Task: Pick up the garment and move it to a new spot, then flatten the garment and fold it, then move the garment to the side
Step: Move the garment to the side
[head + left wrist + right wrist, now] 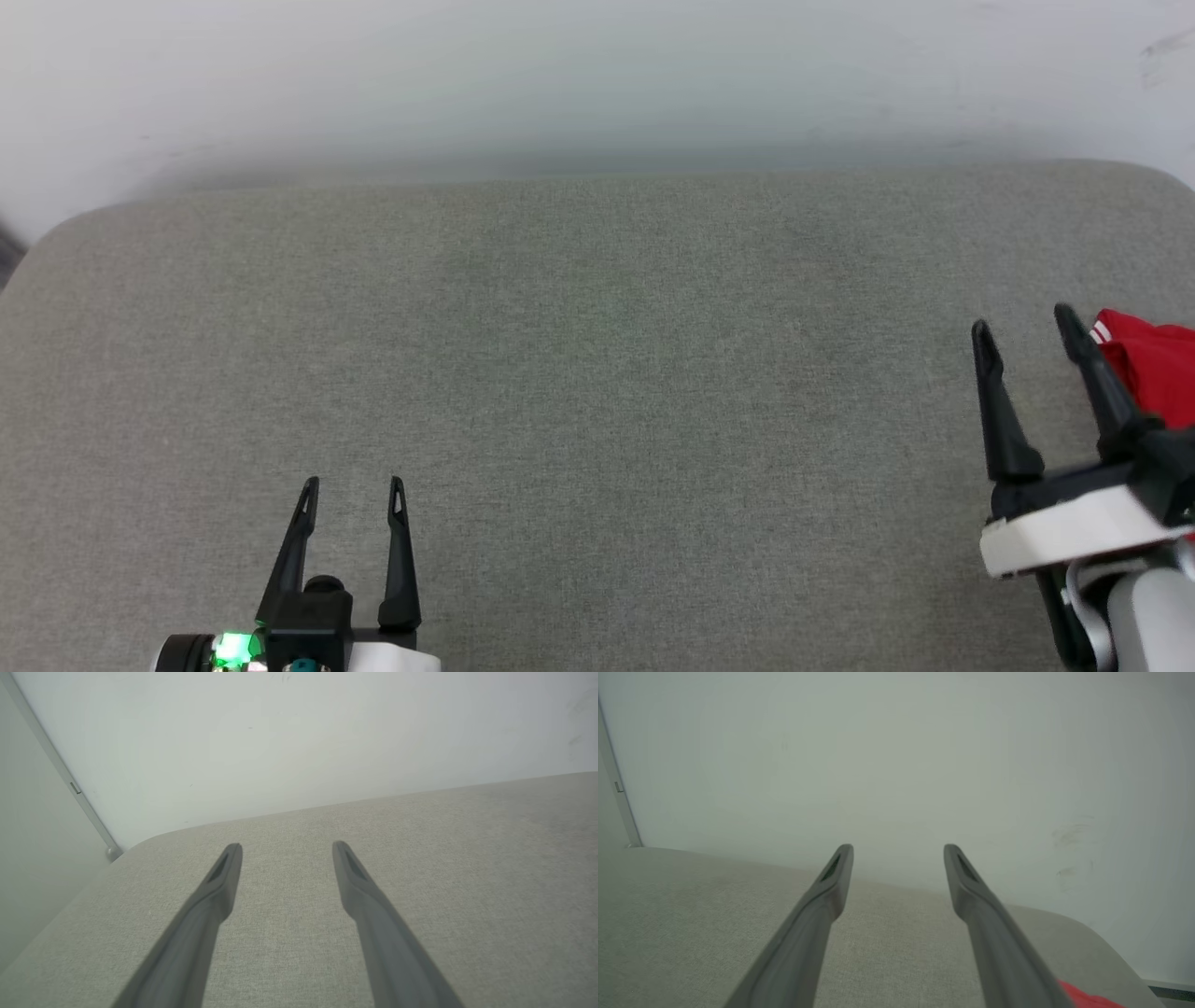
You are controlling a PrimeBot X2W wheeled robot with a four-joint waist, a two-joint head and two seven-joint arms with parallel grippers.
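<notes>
A pale wall [597, 75] backs a broad grey fabric-covered desk [597, 373]. The red shirt [1153, 369] lies bunched at the desk's right edge, with a bit of striped trim showing, just beside the outer finger of the right claw [1022, 320]. That claw and the left claw [354, 483], low near the front edge, both stand spread wide and empty.

Head cam: high up, looking forward and down on the grey pad [597, 392], with the wall [597, 75] across the top. Left gripper [354, 483] sits bottom left, right gripper [1022, 319] at the right edge. Left wrist cam: low and close over the pad, facing along its fingers [205, 914] to the far left corner and wall. Right wrist cam: a little higher, facing the far right corner, shirt [1083, 998] bottom right. All three share the pad's far edge and the wall.
</notes>
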